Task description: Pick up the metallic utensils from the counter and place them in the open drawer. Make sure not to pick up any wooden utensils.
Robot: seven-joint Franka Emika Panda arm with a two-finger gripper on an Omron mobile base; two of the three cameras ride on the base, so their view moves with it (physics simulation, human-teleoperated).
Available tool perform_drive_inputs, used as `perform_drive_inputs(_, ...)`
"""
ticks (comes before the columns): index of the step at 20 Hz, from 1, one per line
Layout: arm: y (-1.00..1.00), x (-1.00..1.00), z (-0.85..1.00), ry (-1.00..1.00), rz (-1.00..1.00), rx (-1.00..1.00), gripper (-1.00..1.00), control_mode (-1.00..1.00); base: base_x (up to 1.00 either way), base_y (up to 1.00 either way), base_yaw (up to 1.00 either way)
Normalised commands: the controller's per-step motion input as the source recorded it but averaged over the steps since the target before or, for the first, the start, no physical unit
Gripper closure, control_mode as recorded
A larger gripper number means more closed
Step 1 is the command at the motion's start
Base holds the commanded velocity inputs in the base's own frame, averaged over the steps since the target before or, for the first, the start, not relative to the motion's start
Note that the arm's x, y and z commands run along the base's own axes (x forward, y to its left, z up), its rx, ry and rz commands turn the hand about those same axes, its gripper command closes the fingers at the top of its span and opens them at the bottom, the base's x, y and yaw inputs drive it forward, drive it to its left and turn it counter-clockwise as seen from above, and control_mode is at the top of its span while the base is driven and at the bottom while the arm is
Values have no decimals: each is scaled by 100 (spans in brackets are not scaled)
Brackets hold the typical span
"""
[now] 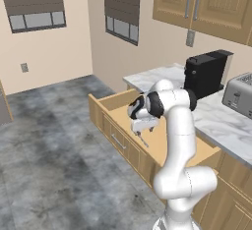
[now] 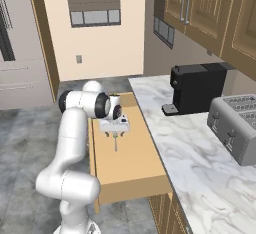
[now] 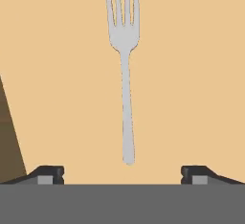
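In the left base view the gripper (image 1: 142, 136) hangs over the open drawer (image 1: 167, 148), pointing down, w/ a thin silver fork (image 1: 143, 139) just under it. The fork looks tiny here, so whether it touches the fingers is too small to tell. The drawer is a long light tan wood box w/ a pale floor, pulled out from under the counter (image 1: 219, 121). A black coffee machine (image 1: 205, 72) and a grey toaster (image 1: 239, 94) sit on the marbled top. In the right base view the gripper (image 2: 115, 132) is again above the drawer (image 2: 125, 170), near its far end, and the fork (image 2: 115, 143) shows as a slim silver line below it, over the drawer floor. Nothing else lies in the drawer. The coffee machine (image 2: 192, 88) and toaster (image 2: 239, 125) stand on the counter (image 2: 185, 148) to the right. In the hand view the fork (image 3: 124, 74) is all silver, w/ four prongs up top and a long thin handle running down. The two dark fingertips (image 3: 48, 174) are spread wide, far out on both sides, and the handle end sits btwn them but touches neither. Tan drawer floor (image 3: 191, 74) is behind the fork.
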Motion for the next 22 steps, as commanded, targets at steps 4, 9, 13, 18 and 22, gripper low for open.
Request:
perform_drive_inputs(4,0,-91,100,4,-13,3,-100,-100,0,0,0)
perform_drive_inputs(9,0,-100,100,0,-13,2,-100,-100,0,0,0)
perform_drive_inputs(13,0,-100,100,-1,-13,1,-100,-100,0,0,0)
perform_drive_inputs(18,0,-100,100,0,-8,0,-100,-100,0,0,0)
perform_drive_inputs(22,0,-100,100,0,-7,0,-100,-100,0,0,0)
